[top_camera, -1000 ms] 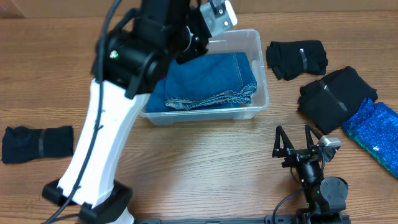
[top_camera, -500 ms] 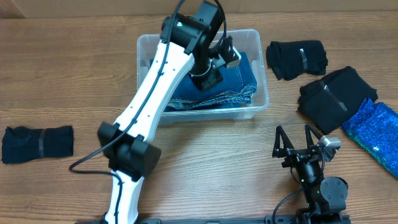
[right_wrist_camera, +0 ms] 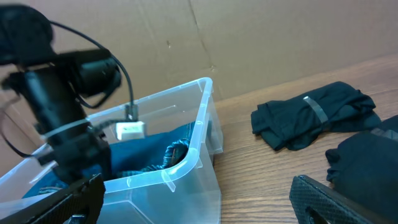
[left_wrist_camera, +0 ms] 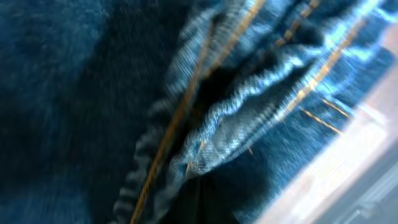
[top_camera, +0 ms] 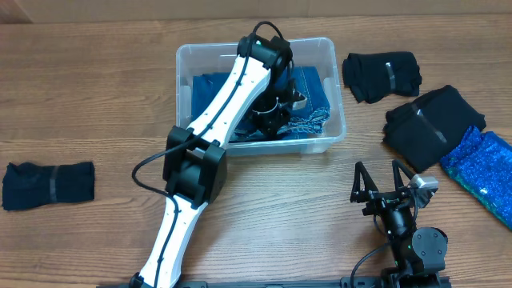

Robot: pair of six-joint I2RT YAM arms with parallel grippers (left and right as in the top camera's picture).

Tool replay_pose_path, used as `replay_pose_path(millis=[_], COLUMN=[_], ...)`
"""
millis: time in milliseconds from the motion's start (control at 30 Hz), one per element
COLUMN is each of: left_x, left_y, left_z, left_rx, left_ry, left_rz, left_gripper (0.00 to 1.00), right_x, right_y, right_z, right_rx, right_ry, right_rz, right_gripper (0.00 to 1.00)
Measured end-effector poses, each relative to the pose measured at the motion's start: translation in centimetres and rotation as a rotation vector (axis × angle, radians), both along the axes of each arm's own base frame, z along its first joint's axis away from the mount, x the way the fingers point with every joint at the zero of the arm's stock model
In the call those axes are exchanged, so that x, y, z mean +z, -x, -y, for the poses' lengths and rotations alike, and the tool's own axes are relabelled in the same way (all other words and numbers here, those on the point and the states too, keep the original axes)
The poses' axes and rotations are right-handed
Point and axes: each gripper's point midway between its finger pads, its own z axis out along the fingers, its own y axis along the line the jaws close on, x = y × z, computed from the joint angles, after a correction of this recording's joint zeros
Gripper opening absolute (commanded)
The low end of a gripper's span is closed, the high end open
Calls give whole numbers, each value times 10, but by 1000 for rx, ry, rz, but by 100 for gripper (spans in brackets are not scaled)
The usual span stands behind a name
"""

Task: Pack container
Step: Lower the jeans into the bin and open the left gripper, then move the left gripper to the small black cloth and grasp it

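1. The grey bands around two of the folded black cloths were too small to read.
2. The clear plastic container sat near the middle of the table's far edge.
3. Folded blue jeans with orange stitching lay inside the container and covered most of its floor.
4. The left end effector was clenched, down inside the container on the jeans. Its blurred wrist view showed denim and the container's edge, so I could not tell whether any cloth was pinched.
5. The right end effector was released, jaws wide apart and holding nothing, near the table's front edge.
6. Toward the right edge lay a banded black cloth, a second black cloth and a sparkly blue cloth.
7. Another banded black cloth lay by the left edge.
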Motion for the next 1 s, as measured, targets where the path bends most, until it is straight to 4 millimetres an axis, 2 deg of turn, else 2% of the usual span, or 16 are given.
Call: replay_pose_path(millis=[167,433,533,567,600,633,700,767,800,833,900,1000], left_x=[-23,-21,-8,2,15,37,90,141,175,197,219,238], left_y=[-4,-8,-17,-21,-24,-27,-31,-29,-24,-19,-10,1], left_z=[2,-1,-2,-2,-2,-2,-2,-7,-15,-24,-40,-74], left_rx=[10,1,-1,-1,1,4,22,43,73,93,130,212], left_ry=[-3,-26,-24,-17,-7,12,66,113,136,150,154,130], left_rz=[-26,5,69,104,138,189,307,419,488,528,556,559], left_gripper=[4,4,4,6,13,21,31,33,34,34,34,37], right_x=[0,0,0,0,0,0,0,0,0,0,0,0], right_y=[0,0,0,0,0,0,0,0,0,0,0,0], right_z=[0,0,0,0,0,0,0,0,0,0,0,0], right_rx=[0,0,0,0,-1,-1,0,0,0,0,0,0], right_ry=[0,0,0,0,0,0,0,1,1,0,0,0], right_rz=[1,0,0,0,0,1,0,0,1,0,0,0], right_gripper=[100,100,100,100,100,100,100,100,100,100,100,100])
